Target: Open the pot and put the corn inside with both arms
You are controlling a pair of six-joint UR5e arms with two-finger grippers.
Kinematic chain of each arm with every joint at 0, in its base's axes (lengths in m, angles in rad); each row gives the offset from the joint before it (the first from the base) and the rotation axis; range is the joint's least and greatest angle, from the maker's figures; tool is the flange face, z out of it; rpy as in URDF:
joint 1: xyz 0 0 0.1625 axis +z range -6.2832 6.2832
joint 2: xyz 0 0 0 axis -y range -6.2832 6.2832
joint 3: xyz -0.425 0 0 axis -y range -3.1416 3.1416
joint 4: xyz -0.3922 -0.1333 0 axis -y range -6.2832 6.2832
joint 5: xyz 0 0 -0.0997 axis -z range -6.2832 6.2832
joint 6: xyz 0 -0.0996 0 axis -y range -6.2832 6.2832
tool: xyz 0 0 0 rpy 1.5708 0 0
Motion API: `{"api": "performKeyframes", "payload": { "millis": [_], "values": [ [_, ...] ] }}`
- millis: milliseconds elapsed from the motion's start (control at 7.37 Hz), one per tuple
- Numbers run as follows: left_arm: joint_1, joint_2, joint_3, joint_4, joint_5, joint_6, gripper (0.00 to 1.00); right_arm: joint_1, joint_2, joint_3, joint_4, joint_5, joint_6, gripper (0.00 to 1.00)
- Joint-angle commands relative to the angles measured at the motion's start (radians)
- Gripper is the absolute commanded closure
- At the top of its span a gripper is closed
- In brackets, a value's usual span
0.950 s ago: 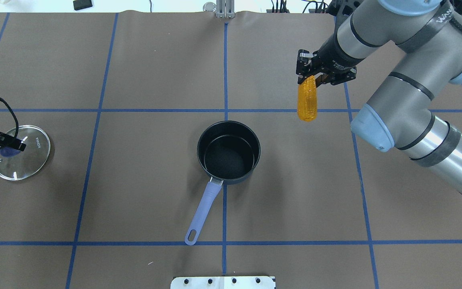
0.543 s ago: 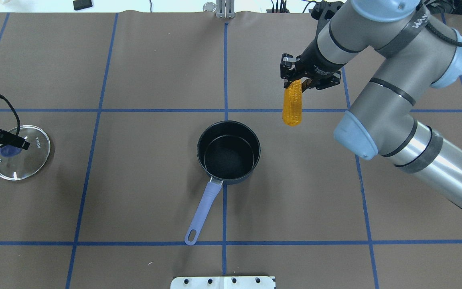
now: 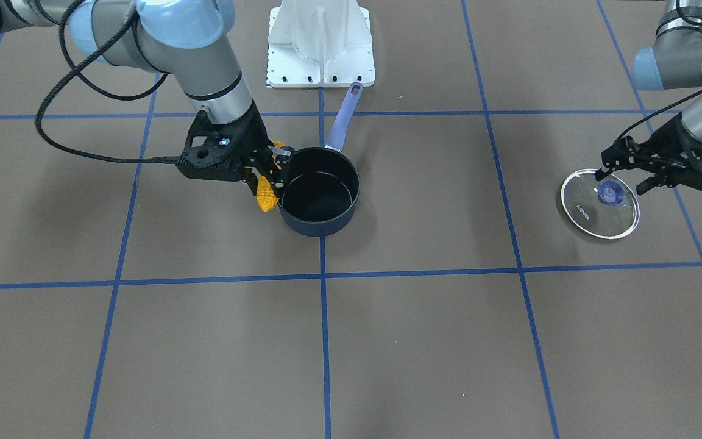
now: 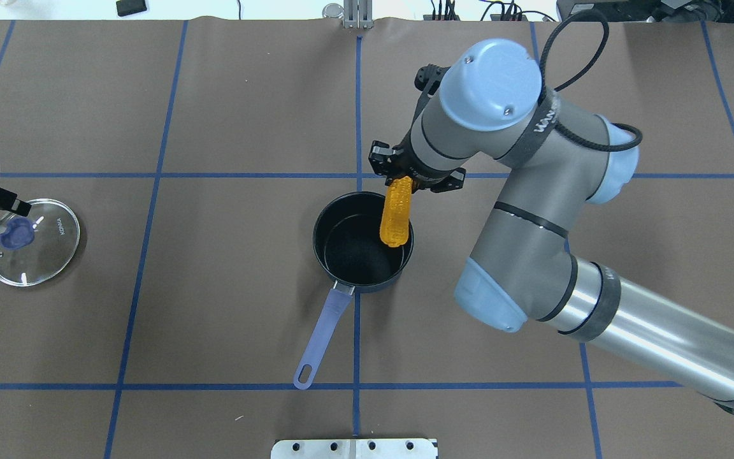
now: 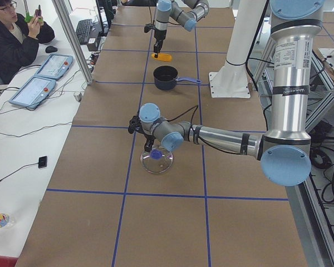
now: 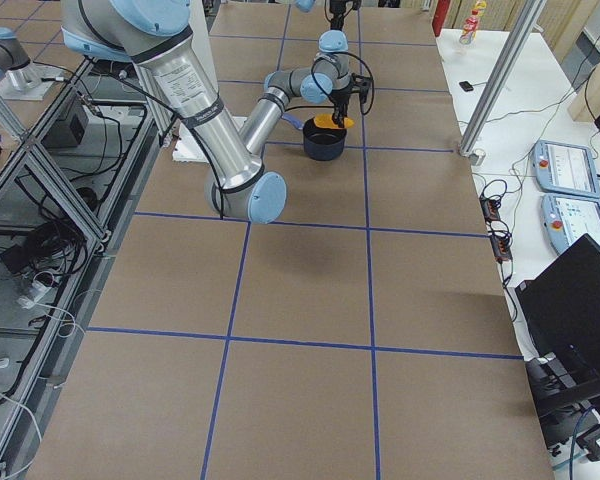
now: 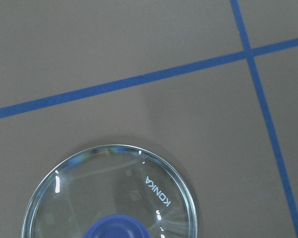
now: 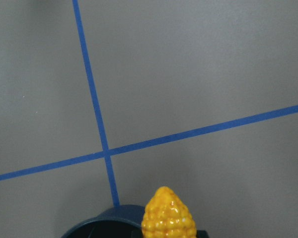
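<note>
Two grippers: right gripper (image 4: 405, 182) clenched the corn (image 4: 395, 220); left gripper (image 3: 624, 178) spread open above lid (image 3: 595, 210).
Corn: hung at the pot (image 4: 317, 236) rim, mid-frame; likely needed centring before release.

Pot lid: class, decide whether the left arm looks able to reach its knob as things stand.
Probably yes. The left gripper hangs open close above the blue knob of the lid, and no other thing shows between them.

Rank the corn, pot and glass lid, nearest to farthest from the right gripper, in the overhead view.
1. Corn, held in the right gripper.
2. Pot, under the corn's tip, mid-table.
3. Glass lid, at the far left edge.
</note>
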Motion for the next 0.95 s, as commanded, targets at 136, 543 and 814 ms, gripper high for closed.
{"api": "performKeyframes", "payload": {
  "millis": [136, 543, 814],
  "values": [
    [-0.029, -0.014, -0.053, 0.077, -0.016, 0.002, 0.03, -0.076, 0.058, -0.068, 0.004, -0.054, 0.041, 1.0],
    [-0.036, -0.012, -0.061, 0.078, -0.025, 0.002, 0.03, -0.091, 0.057, -0.11, 0.012, -0.083, 0.028, 1.0],
    [-0.038, -0.014, -0.062, 0.078, -0.025, 0.002, 0.03, -0.094, 0.055, -0.111, 0.012, -0.093, 0.027, 0.98]
  ]
}}
